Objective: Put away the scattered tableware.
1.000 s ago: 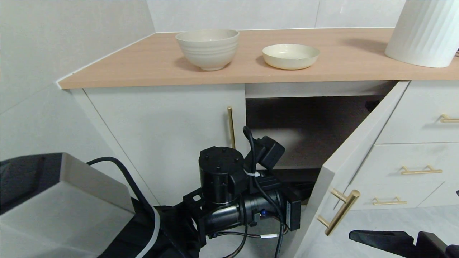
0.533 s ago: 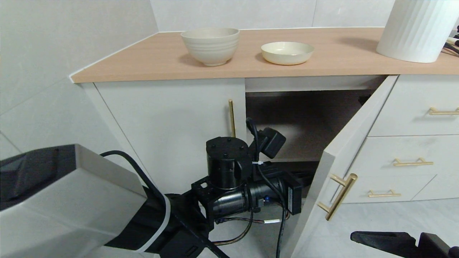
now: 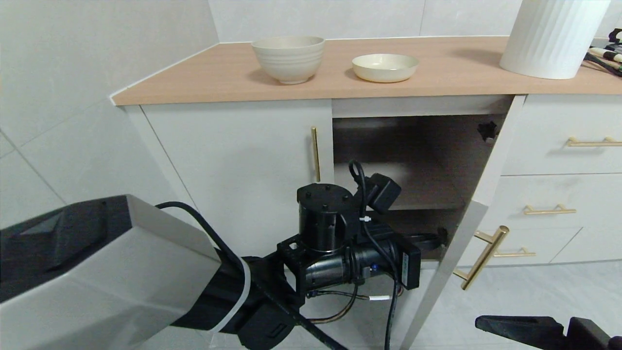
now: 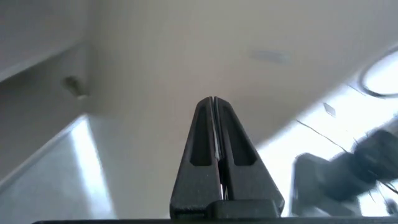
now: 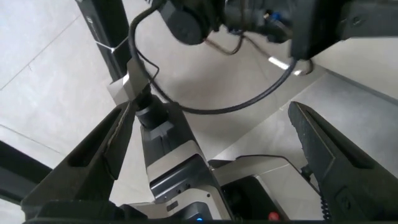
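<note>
A beige ribbed bowl (image 3: pixel 288 58) and a shallow cream dish (image 3: pixel 385 66) stand apart on the wooden countertop (image 3: pixel 194 82). Below them the cabinet (image 3: pixel 413 187) is open, its door (image 3: pixel 486 209) swung out to the right. My left gripper (image 3: pixel 432 239) hangs low at the cabinet's bottom opening, beside the door's inner edge. The left wrist view has that gripper (image 4: pixel 213 102) shut with nothing between its fingers. Low at the right, above the floor, is my right gripper (image 3: pixel 534 330). Its fingers are spread wide and empty in the right wrist view (image 5: pixel 211 112).
A tall white ribbed container (image 3: pixel 554 36) stands at the counter's right end, with utensils (image 3: pixel 607 53) beside it. The left cabinet door, with a gold handle (image 3: pixel 316 153), is closed. Drawers with gold handles (image 3: pixel 546 210) lie right of the open door.
The whole picture has shifted: the camera has moved, and the counter now sits farther off. The open door shows more edge-on. Both grippers keep their states.
</note>
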